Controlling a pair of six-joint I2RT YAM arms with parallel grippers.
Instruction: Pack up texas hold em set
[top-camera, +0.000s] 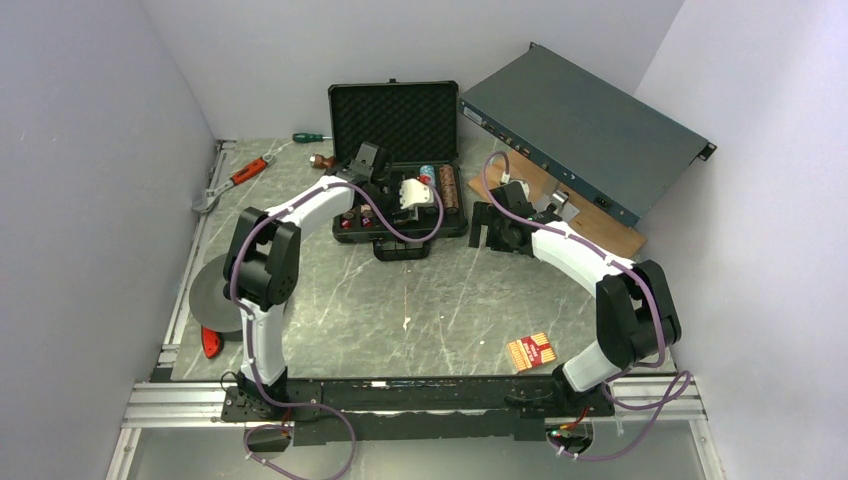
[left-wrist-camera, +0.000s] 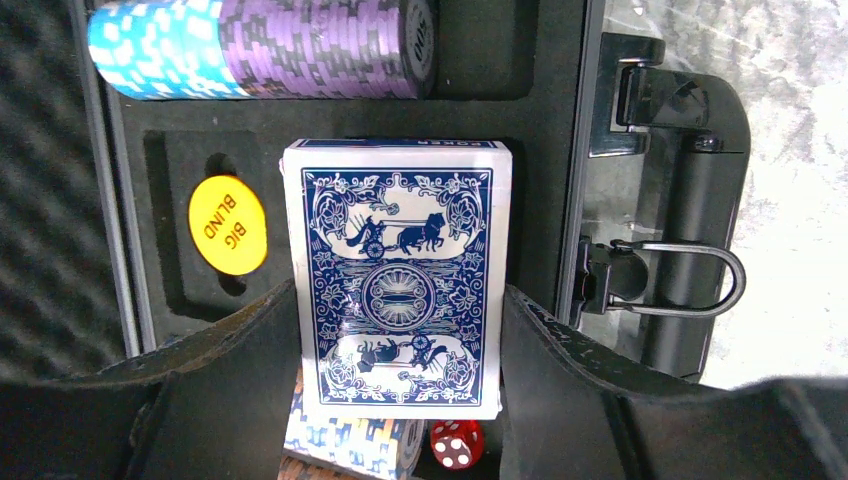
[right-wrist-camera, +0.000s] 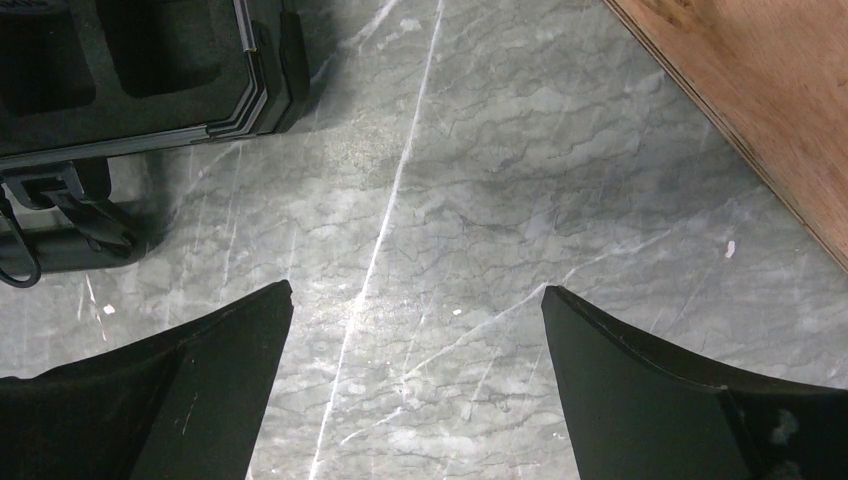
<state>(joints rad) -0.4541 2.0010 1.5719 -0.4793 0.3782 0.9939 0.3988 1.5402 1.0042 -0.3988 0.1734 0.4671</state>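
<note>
The black case (top-camera: 395, 112) lies open at the back of the table, its egg-crate foam lid standing up. My left gripper (top-camera: 413, 196) hangs over the case's tray, shut on the blue card deck (left-wrist-camera: 398, 270), which both fingers touch at its sides. Around the deck in the left wrist view are a row of blue and purple chips (left-wrist-camera: 260, 48), a yellow "big blind" button (left-wrist-camera: 228, 225), a blue-and-orange chip stack (left-wrist-camera: 350, 442) and a red die (left-wrist-camera: 456, 443). My right gripper (right-wrist-camera: 416, 290) is open over bare table, right of the case. A red deck (top-camera: 531, 351) lies near the right arm's base.
A long grey-green rack box (top-camera: 585, 125) leans at the back right over a wooden board (right-wrist-camera: 760, 100). A wrench (top-camera: 235, 180) and a screwdriver (top-camera: 310, 137) lie at the back left. A grey disc (top-camera: 205, 290) sits at the left edge. The case handle (left-wrist-camera: 690, 200) faces the arms.
</note>
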